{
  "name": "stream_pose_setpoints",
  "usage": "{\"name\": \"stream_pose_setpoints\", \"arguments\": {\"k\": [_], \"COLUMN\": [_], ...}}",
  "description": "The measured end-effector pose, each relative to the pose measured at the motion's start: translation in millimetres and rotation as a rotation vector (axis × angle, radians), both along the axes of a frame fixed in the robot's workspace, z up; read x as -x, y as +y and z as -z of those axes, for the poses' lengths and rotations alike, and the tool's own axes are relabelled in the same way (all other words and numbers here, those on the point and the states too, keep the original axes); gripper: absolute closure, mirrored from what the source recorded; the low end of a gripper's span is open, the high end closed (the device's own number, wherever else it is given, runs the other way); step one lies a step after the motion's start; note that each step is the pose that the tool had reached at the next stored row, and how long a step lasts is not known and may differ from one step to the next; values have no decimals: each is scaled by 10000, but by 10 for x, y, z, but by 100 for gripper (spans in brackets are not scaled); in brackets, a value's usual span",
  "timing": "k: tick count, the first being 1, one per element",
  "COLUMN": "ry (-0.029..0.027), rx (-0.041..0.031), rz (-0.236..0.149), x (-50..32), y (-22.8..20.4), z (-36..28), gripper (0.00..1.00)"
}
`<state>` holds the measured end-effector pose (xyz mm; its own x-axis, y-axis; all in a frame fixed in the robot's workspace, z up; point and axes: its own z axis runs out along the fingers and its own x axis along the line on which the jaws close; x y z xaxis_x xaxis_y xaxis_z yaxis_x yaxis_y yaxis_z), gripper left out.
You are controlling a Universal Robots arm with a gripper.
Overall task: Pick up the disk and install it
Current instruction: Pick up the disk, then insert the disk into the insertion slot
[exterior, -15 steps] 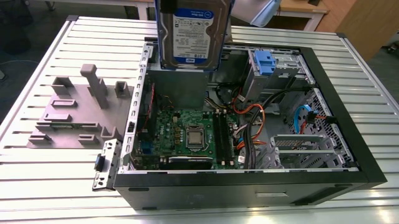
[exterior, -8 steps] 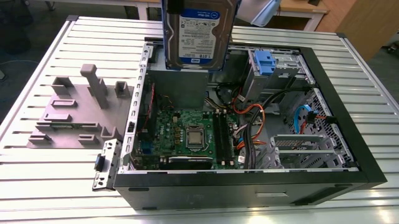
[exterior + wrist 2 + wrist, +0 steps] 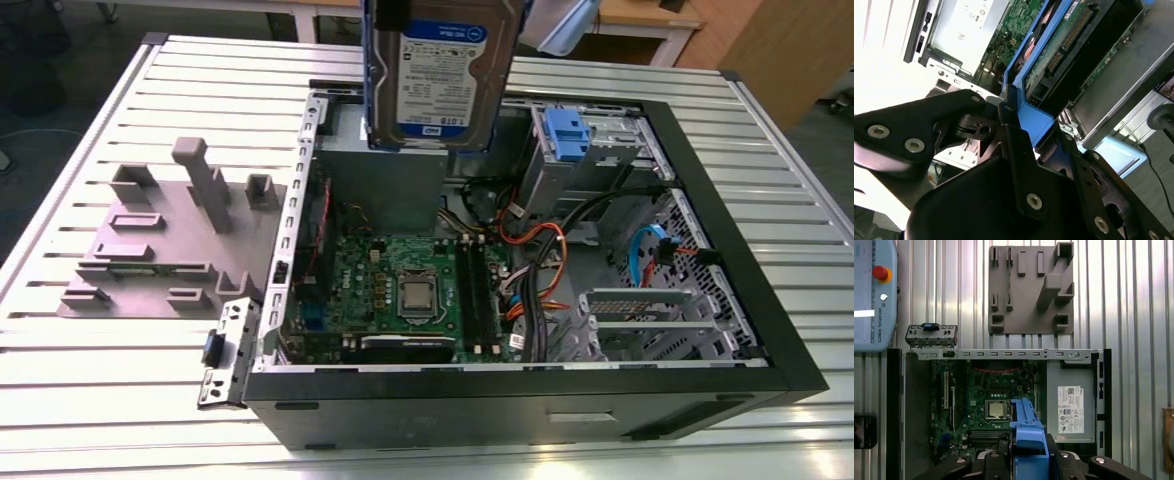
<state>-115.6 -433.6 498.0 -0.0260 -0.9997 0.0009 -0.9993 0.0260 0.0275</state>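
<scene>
Gripper [image 3: 1030,125] is clenched on the disk [image 3: 1056,52]: black fingers [image 3: 1016,150] pinch the blue carrier frame at one end, one on each side. The disk sticks straight out ahead of the fingertips, green circuit-board side showing in the second wrist view. In the exterior view the disk [image 3: 438,75] hangs upright in the air, label facing the camera, clear of the case.

Open computer case [image 3: 527,385] lies on its side right below the gripper, on the slatted metal table [image 3: 107,400]. Under the held disk are the motherboard [image 3: 400,280] with bare processor [image 3: 416,297] and, just beside it, the grey power supply [image 3: 1071,410] with a white sticker. A small blue bracket [image 3: 567,135] sits in the drive bay, near the disk's lower edge, off to the exterior view's right.

Grey fixture plate [image 3: 1031,290] with upright blocks lies on the table outside the case, well apart from the gripper. Teach pendant [image 3: 874,295] lies on the table too, also well apart.
</scene>
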Motion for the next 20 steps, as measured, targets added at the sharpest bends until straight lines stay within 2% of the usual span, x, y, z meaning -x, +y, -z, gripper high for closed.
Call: {"name": "stream_pose_setpoints", "arguments": {"k": [9, 12, 17, 20], "ry": [5, 7, 7, 7], "rx": [-1, 1, 1, 1], "rz": [3, 2, 3, 3], "x": [-177, -235, -244, -287], "y": [-74, -78, -78, -78], "z": [11, 14, 14, 14], "gripper": [64, 64, 64, 64]}}
